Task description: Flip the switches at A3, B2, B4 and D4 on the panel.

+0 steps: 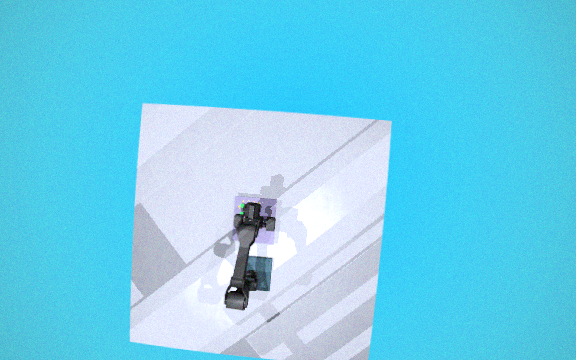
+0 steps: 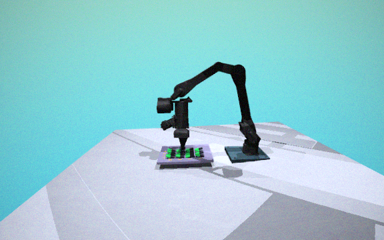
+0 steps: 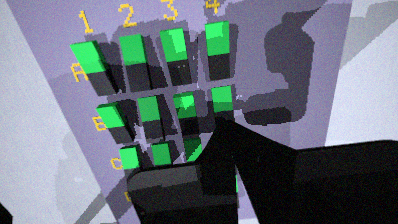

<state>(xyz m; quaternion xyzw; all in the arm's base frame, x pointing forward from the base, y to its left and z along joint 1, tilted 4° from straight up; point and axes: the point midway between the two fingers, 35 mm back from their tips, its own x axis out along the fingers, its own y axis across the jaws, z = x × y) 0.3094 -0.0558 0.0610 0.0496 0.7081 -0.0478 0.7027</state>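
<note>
From where I stand, the black arm (image 2: 235, 83) reaches out from its dark teal base plate (image 2: 264, 156) and bends down over the lilac switch panel (image 2: 205, 159), which lies on the pale grey table (image 2: 145, 200) just beside the base. The gripper (image 2: 183, 147) points straight down, its fingers clenched together into a single tip with nothing between them, and that tip sits low among the green switches (image 2: 188, 153), close to the panel's face. Through the wrist camera the panel (image 3: 310, 75) fills the frame, with yellow numbers 1 to 4 along the top and the letters A, B and C down its left side. The closed gripper (image 3: 220, 131) comes to a point right below the B4 switch (image 3: 222, 99), next to the B3 switch (image 3: 186, 106); whether it touches either I cannot tell. The A3 switch (image 3: 174, 46) and the B2 switch (image 3: 149, 109) stand in view, while the bottom row is hidden behind the gripper's dark body.
</note>
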